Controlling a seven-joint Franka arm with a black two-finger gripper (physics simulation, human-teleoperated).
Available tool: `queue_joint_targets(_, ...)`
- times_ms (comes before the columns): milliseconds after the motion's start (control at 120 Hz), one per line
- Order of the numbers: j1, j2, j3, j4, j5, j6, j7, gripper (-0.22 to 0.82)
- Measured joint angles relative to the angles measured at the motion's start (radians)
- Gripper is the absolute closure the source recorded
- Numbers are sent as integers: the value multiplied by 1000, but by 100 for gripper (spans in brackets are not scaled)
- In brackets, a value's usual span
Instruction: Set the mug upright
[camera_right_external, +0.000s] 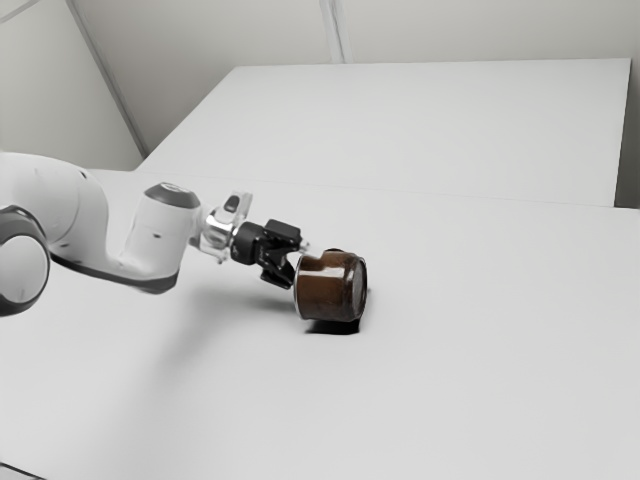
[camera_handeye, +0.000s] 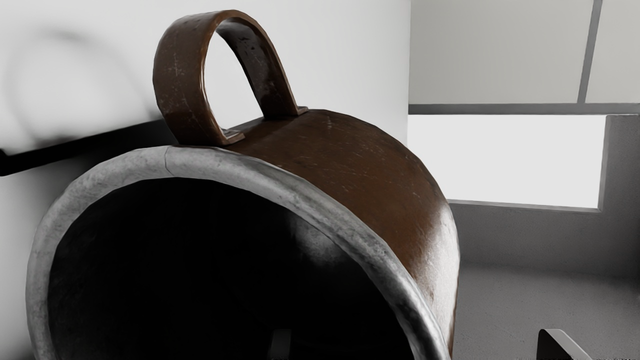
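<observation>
The white table (camera_right_external: 450, 380) is extending beneath the scene. The white arm (camera_right_external: 165, 235) is reaching in from the exterior view's left. The brown mug (camera_right_external: 325, 288) is lying on its side, its mouth facing the black gripper (camera_right_external: 299, 266). The gripper's two fingers are standing apart, one reaching into the mouth, the other (camera_handeye: 557, 345) staying outside the wall. The handle (camera_handeye: 182, 80) is projecting from the mug's side.

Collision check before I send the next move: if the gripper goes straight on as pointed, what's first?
Likely the mug, at its rim, which the open gripper straddles in the wrist view. Depth is unclear: one fingertip may already be inside the mouth.
</observation>
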Motion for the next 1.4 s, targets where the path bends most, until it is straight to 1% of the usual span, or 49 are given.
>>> queue_joint_targets(208, 0, 7, -14, 2, -29, -27, 8, 37)
queue_joint_targets(400, 0, 6, -27, 3, -38, -44, 16, 55)
queue_joint_targets(583, -1, 2, -35, 8, -42, -50, 21, 69)
queue_joint_targets(833, -11, -13, -37, 16, -36, -48, 23, 75)
queue_joint_targets(967, -35, -73, -36, 14, 23, -17, 19, 76)
queue_joint_targets(1067, -63, -130, -37, 13, 164, 52, 17, 77)
queue_joint_targets(1167, -90, -171, -38, 1, 372, 144, 16, 78)
queue_joint_targets(1283, -126, -217, -45, -35, 610, 265, 23, 78)
queue_joint_targets(1400, -141, -265, -62, -79, 782, 362, 27, 78)
